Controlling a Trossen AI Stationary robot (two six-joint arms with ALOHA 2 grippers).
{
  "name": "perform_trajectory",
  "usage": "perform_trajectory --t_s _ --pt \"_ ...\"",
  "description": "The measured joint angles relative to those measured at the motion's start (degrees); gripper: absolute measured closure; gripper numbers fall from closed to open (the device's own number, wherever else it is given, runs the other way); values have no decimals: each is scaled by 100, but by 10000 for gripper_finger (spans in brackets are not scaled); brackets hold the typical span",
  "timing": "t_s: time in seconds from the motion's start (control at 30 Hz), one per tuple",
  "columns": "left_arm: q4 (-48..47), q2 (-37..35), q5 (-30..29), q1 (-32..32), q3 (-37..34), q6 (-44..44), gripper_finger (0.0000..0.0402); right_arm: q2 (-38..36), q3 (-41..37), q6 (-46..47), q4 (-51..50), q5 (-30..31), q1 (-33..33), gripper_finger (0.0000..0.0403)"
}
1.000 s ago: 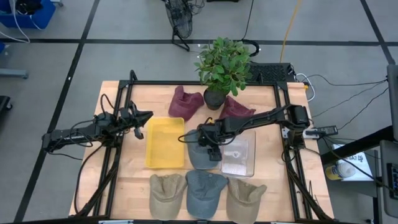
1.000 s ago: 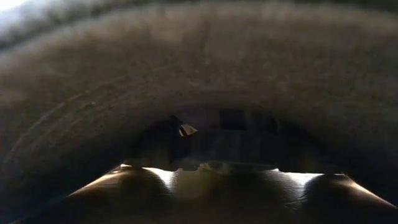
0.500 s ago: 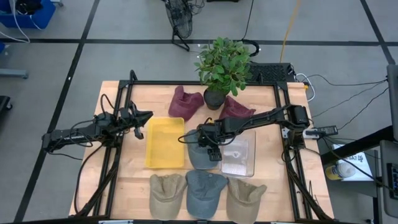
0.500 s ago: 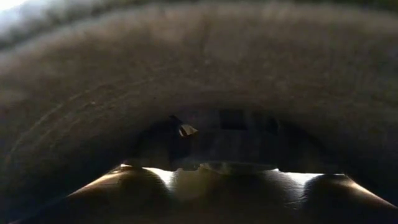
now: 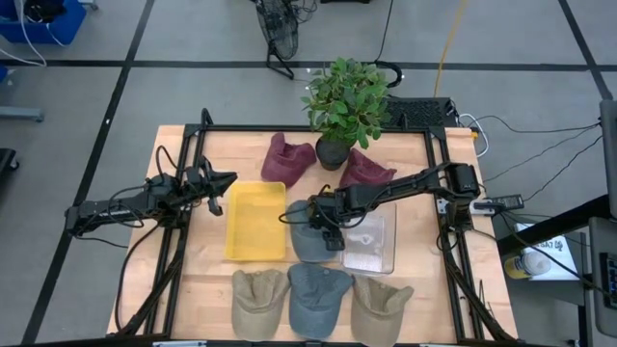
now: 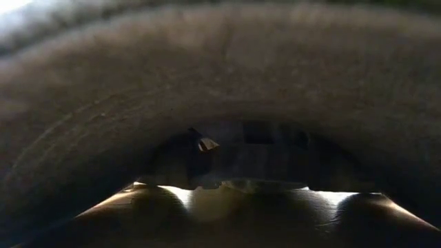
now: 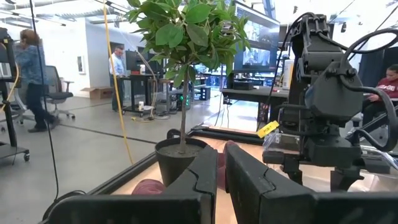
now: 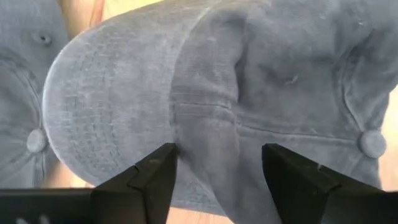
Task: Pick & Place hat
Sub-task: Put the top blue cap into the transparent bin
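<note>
The right gripper (image 5: 325, 229) is parked right on top of the grey hat (image 5: 310, 241) in the middle of the table (image 5: 415, 289), between the yellow tray (image 5: 254, 222) and the clear tray (image 5: 376, 246). In the right wrist view its fingers (image 8: 155, 177) are spread wide, straddling a raised fold of the fabric. The left gripper (image 5: 228, 177) is held off by the table's left edge, fingers nearly pinched together, nothing held.
</note>
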Motion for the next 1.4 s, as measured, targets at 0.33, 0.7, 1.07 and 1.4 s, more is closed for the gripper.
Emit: perform_trajectory --t_s 0.33,0.7,1.07,1.4 --pt "0 -1 -2 1 0 0 364 -65 0 -230 348 0 -1 392" --pt "-7 0 -2 7 0 33 364 -872 286 -537 208 93 54 400" --pt "-7 0 -2 7 0 44 364 -2356 432 -517 -247 314 270 402" --pt "-6 -2 -43 7 0 28 364 -3066 1240 643 -3335 1622 1373 402"
